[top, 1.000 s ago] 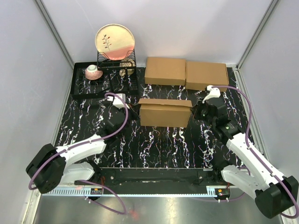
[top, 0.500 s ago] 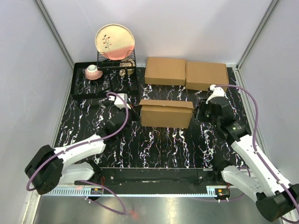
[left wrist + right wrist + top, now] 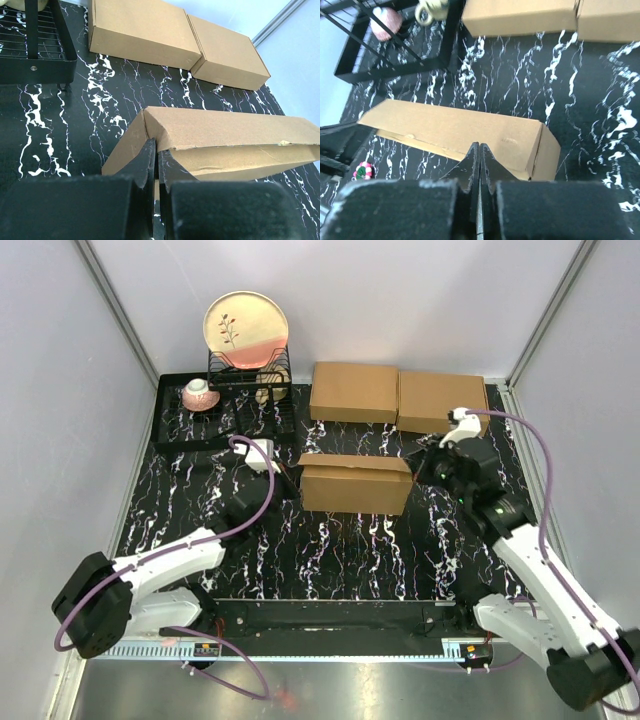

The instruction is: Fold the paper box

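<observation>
Since 1 second earlier, the right arm had swung back toward the 2 flat boxes (image 3: 398, 395). Its right gripper (image 3: 479, 150) was shut and empty by the right end of the paper box (image 3: 355, 485), which sat mid-table with its lid slightly ajar. At its left end, the left gripper (image 3: 156, 150) was closed on the cardboard.
</observation>
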{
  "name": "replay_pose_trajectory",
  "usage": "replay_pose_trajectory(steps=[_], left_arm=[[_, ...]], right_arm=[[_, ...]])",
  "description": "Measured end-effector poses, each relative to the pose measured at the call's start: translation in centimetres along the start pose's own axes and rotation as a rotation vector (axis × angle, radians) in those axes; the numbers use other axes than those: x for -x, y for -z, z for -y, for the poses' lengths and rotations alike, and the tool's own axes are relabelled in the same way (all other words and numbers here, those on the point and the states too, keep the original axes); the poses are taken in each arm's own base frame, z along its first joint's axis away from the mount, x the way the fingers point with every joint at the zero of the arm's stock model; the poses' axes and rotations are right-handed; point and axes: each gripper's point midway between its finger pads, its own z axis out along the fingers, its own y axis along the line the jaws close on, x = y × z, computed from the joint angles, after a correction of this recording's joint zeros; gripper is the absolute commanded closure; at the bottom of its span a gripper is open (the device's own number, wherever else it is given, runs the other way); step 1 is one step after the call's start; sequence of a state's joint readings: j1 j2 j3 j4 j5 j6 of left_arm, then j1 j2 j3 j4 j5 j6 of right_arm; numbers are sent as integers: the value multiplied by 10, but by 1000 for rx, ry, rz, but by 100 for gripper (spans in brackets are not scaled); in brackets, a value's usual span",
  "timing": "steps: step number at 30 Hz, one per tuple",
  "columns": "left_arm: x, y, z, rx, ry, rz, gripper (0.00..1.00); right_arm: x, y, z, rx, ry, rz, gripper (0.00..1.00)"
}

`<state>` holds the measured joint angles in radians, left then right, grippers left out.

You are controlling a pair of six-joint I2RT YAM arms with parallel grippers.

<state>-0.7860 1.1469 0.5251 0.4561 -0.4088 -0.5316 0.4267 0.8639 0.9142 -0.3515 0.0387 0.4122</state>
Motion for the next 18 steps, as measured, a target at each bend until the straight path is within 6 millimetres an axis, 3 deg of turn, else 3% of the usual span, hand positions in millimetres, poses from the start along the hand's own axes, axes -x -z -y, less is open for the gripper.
replay_pose_trajectory(steps=[6, 13, 18], left_arm=[[0, 2, 0, 1, -6, -9, 99], [0, 4, 1, 0, -11, -18, 95], [2, 7, 1, 5, -14, -25, 67]], right_arm=[[-52, -38, 17, -32, -34, -131, 100], [-51, -43, 16, -19, -37, -105, 100], [-52, -48, 17, -9, -39, -82, 100]])
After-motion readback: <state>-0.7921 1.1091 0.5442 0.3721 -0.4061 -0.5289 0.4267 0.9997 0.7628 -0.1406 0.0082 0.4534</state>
